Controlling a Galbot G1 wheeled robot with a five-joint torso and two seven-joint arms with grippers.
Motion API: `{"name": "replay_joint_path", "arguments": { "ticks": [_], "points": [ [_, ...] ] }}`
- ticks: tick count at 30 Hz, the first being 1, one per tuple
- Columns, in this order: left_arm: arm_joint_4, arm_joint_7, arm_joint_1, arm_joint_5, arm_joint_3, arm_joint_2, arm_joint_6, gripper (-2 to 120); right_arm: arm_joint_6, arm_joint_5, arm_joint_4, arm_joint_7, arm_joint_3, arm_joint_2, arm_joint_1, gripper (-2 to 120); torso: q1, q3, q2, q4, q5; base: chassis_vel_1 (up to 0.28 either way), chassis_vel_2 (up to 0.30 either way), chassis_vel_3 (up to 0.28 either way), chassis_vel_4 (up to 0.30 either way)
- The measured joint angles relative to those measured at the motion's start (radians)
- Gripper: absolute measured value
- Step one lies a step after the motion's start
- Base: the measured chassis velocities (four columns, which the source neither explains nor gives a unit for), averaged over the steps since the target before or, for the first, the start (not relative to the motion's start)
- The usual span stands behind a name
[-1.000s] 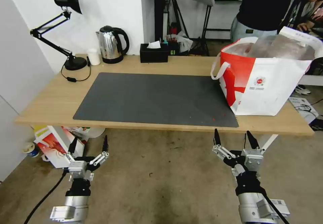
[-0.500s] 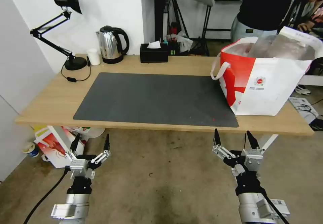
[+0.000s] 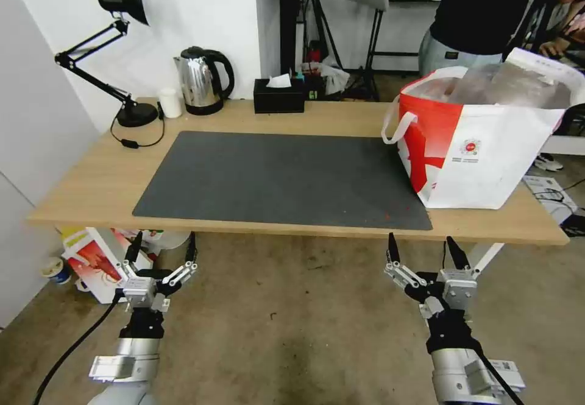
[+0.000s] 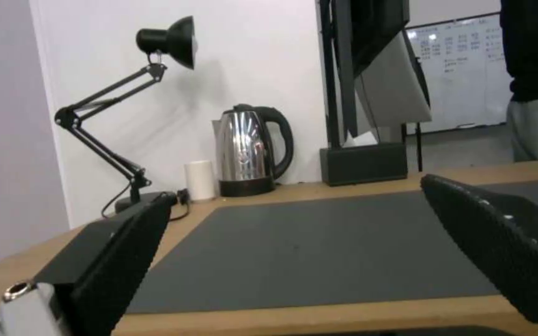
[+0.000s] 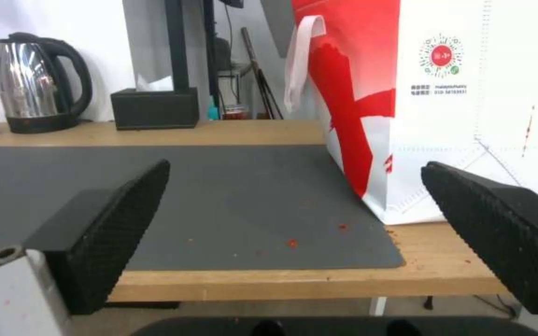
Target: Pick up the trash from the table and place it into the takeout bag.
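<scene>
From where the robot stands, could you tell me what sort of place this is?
Probably an office or lab corner set up for filming: a light-wood table with a desk lamp and kettle, a whiteboard behind it, and tripod stands on the bare concrete floor.

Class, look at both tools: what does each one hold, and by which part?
Nothing is held. The left tool and the right tool both hang open and empty below the table's front edge.

left gripper [image 3: 162,248] raised slightly toward the near edge of the table [image 3: 91,186], shifted a little to the left, fingers kept spread apart
</scene>
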Motion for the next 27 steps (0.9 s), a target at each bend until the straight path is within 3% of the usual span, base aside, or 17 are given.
{"name": "replay_joint_path", "arguments": {
  "ticks": [27],
  "points": [
    [0.0,0.0,-0.017,-0.019,-0.008,0.009,0.015,100,0.0,0.0,0.0,0.0,0.0,0.0,0.0,100,0.0,0.0,0.0,0.0,0.0,0.0,0.0,0.0,0.0]
  ]
}}
